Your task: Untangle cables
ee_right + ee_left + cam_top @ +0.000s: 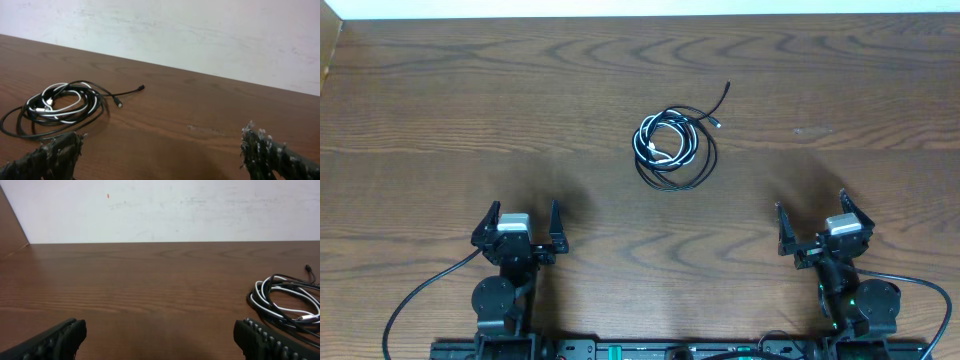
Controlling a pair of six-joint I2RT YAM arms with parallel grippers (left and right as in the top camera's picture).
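The cables (672, 148) lie coiled together in a small bundle at the middle of the wooden table, black loops wound around a white one, with one black end trailing up and to the right. The bundle shows at the right edge of the left wrist view (286, 302) and at the left of the right wrist view (60, 107). My left gripper (525, 216) sits near the front left, open and empty, well short of the bundle. My right gripper (812, 220) sits near the front right, open too, nothing between its fingers.
The brown wooden table (470, 110) stretches to a white wall (165, 210) at the back. A raised wooden edge (328, 60) borders the far left. Thick black arm cables (420, 295) run along the front by the arm bases.
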